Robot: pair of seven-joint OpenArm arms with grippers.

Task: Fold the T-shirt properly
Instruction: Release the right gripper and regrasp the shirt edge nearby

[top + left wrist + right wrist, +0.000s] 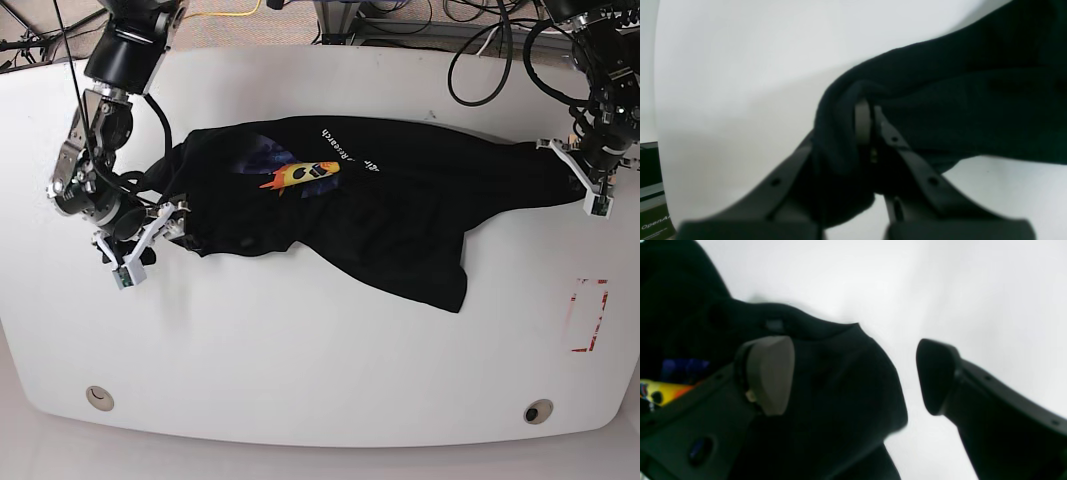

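The black T-shirt [380, 220] lies spread across the white table [300, 340], its orange-yellow face print [300, 176] facing up. At the right end of the base view my left gripper [572, 168] is shut on the shirt's edge. The left wrist view shows its pads [863, 123] pinching a bunched fold of the black cloth [973, 100]. At the shirt's other end my right gripper [172, 218] is open. In the right wrist view its two fingers stand wide apart [853, 376], and the cloth [840, 373] lies loose under the grey pad [771, 373], held by nothing.
A red-outlined rectangle [588, 315] is marked on the table near the right edge. Two round holes [97, 397] [538, 411] sit near the front edge. Cables [480, 60] hang over the back edge. A dark box with lettering [653, 223] shows beyond the table in the left wrist view.
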